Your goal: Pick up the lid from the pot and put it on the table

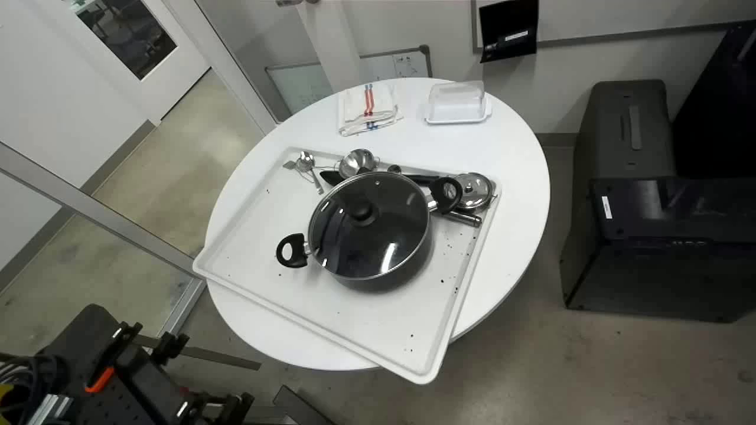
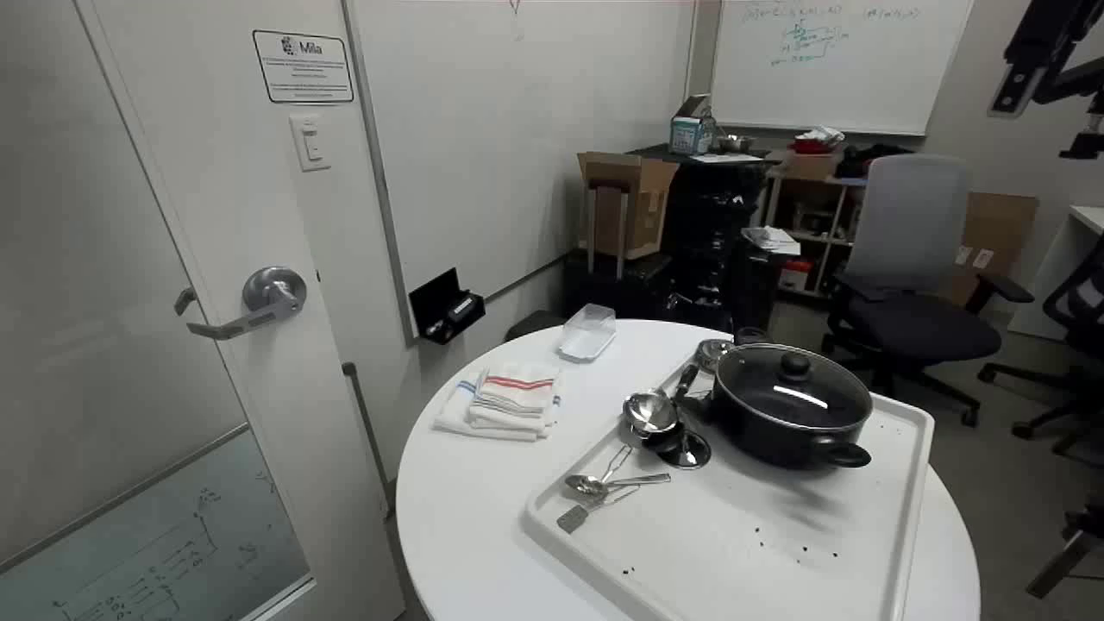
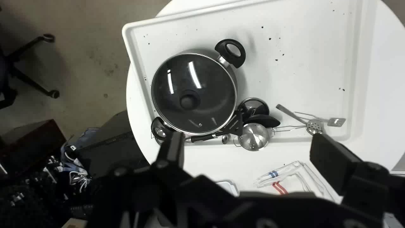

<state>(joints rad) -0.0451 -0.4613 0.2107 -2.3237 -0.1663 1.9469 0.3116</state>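
The lid [image 1: 378,236] is round clear glass with a metal rim and a black centre knob. It sits on the black pot [image 1: 413,260] in both exterior views, with the lid [image 2: 780,392] level on the pot [image 2: 759,435]. The pot stands on a white tray on the round white table [image 1: 514,141]. In the wrist view the lid [image 3: 208,85] is up and left of my fingers, and the pot's handle [image 3: 232,52] shows. My gripper [image 3: 246,137] is open and empty, its fingers wide apart, high above the table [image 3: 218,164].
The white tray [image 1: 254,236] holds a small strainer [image 1: 357,162], a small lidded pan [image 1: 472,192], spoons and black utensils beside the pot. A folded towel [image 1: 369,106] and a clear-covered dish [image 1: 458,103] stand at the table's edge. Black cases [image 1: 626,236] stand beside the table.
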